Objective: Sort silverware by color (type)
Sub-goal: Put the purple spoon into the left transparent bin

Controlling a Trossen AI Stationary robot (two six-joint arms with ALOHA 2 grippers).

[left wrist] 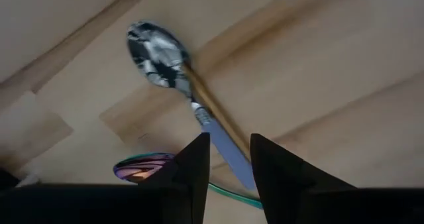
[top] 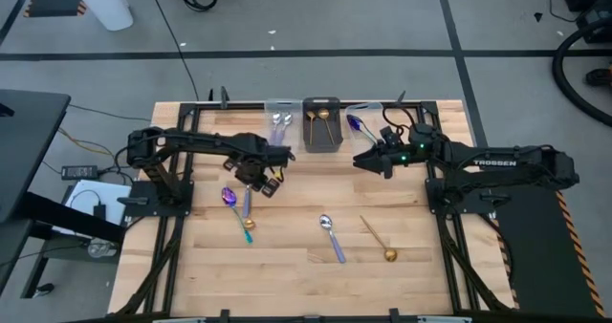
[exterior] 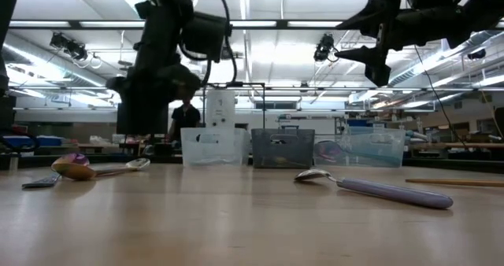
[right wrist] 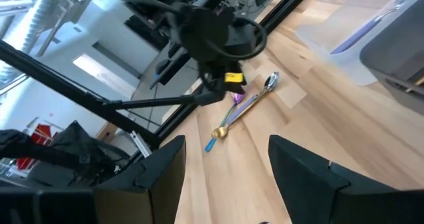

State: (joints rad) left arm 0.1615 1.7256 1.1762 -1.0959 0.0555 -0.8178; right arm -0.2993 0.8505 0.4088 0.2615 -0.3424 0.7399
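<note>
The left gripper [left wrist: 229,159] is being held parted and empty just above a silver spoon [left wrist: 159,55], its handle lined between the fingers for pinching. The right gripper [top: 368,161], spread empty, is being parked beside the bins [top: 321,124].

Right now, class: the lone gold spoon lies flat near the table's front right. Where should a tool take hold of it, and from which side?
Grip the gold spoon mid-handle, coming straight down from above. It lies flat and alone on the table, handle slim and straight, angled back-left from the bowl; closing the fingers across the handle probably holds better than pinching the rounded bowl.

Rainbow spoon [left wrist: 142,168] half hidden behind left pincer [left wrist: 230,159].
</note>
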